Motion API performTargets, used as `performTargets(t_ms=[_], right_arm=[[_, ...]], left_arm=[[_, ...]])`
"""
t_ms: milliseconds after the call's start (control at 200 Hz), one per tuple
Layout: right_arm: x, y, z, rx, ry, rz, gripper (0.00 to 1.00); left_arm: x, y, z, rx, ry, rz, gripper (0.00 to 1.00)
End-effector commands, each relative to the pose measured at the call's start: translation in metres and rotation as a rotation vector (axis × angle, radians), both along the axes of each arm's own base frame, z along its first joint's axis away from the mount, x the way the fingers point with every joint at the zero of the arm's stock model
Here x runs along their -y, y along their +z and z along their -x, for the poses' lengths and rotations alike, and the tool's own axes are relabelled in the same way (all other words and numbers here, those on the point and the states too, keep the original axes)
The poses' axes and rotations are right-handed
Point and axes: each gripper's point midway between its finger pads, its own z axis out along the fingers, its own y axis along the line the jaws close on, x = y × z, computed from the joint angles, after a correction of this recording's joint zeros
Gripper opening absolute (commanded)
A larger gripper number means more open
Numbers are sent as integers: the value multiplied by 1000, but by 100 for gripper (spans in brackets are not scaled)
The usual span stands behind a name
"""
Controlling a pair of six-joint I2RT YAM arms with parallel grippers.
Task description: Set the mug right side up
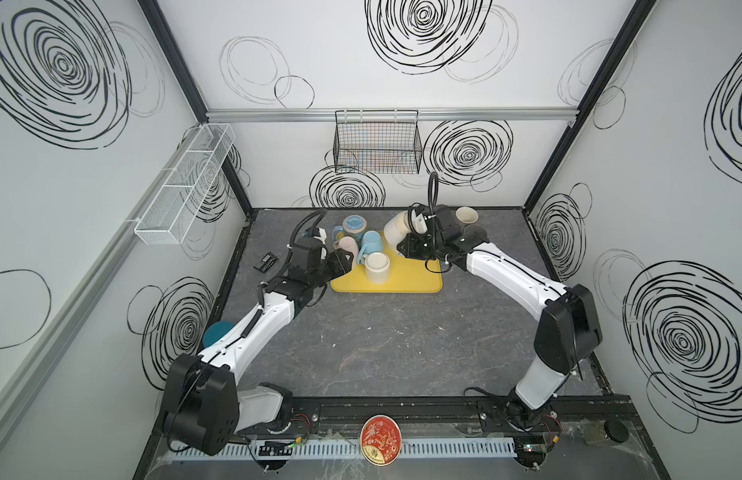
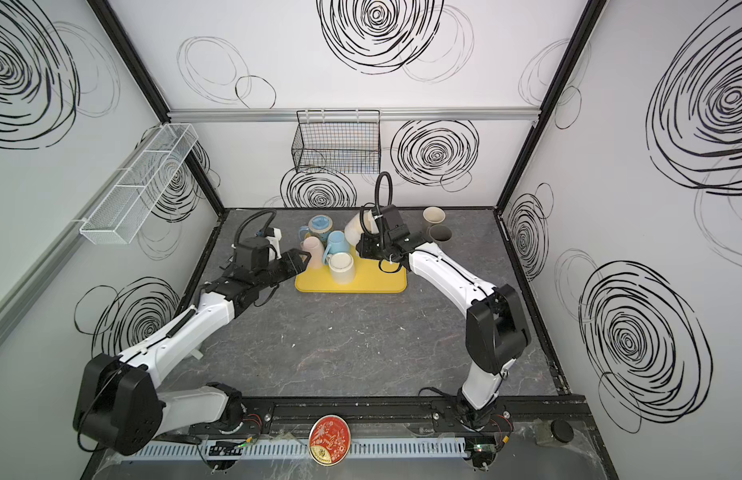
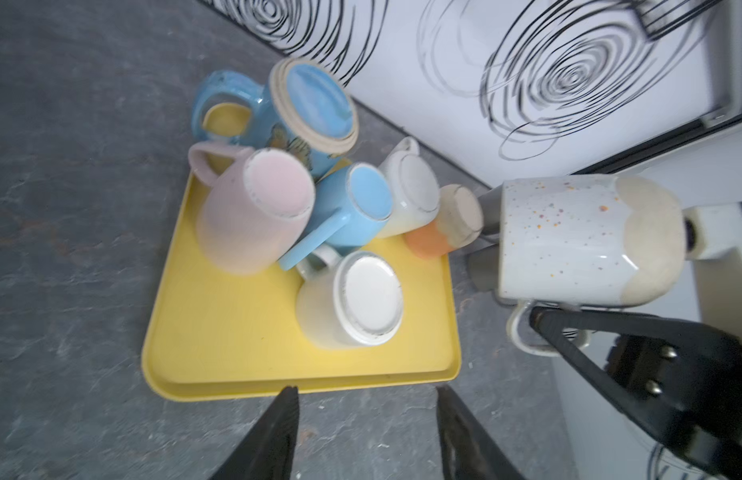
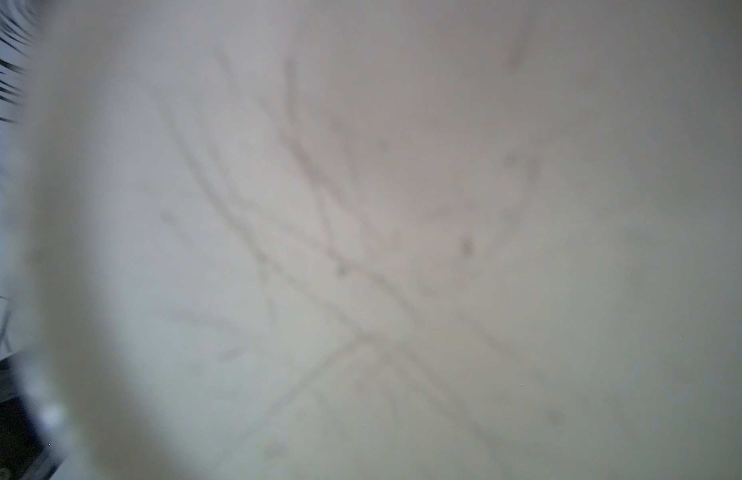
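Two claws flank the yellow tray [image 3: 236, 353]: the right claw [image 3: 541, 322] is clenched on the handle of the speckled mug [image 3: 568, 237], holding it sideways aloft by the tray's far right corner. The left claw [image 3: 367, 399] hangs spread and empty, well apart from it.

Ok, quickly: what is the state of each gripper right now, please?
Left gripper: open, holding nothing.
Right gripper: closed on the handle of the speckled mug.
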Motion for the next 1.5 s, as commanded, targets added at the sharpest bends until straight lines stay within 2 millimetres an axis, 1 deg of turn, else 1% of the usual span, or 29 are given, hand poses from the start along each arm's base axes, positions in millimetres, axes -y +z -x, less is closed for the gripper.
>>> performTargets(t_ms=[0, 140, 170, 190, 230, 325, 435, 515, 750, 891, 986, 1096, 1181, 1316, 1381, 1446, 1496], right_arm=[[-21, 95, -5, 219, 103, -221, 0], [-36, 137, 3, 286, 209, -344, 0], [-39, 144, 6, 294, 232, -368, 0], [-41, 149, 7, 299, 244, -383, 0], [-44, 156, 10, 302, 266, -411, 0], [-50, 173, 15, 320, 307, -471, 0], [-55, 186, 20, 337, 340, -512, 0], [-58, 189, 24, 343, 360, -516, 0], [-66, 196, 34, 350, 400, -533, 0], [-68, 202, 39, 358, 414, -541, 0], [-68, 205, 41, 359, 417, -546, 0], [-69, 208, 43, 362, 424, -554, 0], [-70, 209, 44, 360, 432, -561, 0], [-73, 206, 46, 335, 449, -583, 0], [-74, 205, 45, 328, 449, -591, 0], [-75, 204, 45, 323, 450, -591, 0], [-74, 201, 43, 317, 440, -586, 0]], left_arm=[[15, 52, -4, 139, -64, 208, 58], [29, 96, -6, 224, -129, 409, 57], [32, 103, -6, 237, -142, 449, 56], [33, 113, -6, 264, -152, 479, 56], [36, 123, -5, 280, -170, 532, 55], [40, 136, -6, 295, -190, 620, 51], [44, 138, -6, 286, -202, 661, 48], [48, 137, -6, 275, -205, 672, 48], [65, 144, -4, 273, -253, 709, 47], [72, 142, -6, 256, -261, 733, 44], [76, 137, -8, 233, -260, 733, 42], [81, 132, -9, 216, -264, 732, 41], [86, 133, -8, 218, -277, 737, 42], [90, 146, -8, 248, -303, 761, 44], [90, 155, -8, 272, -318, 783, 43], [89, 167, -6, 308, -335, 812, 40], [87, 175, -5, 335, -345, 832, 36]])
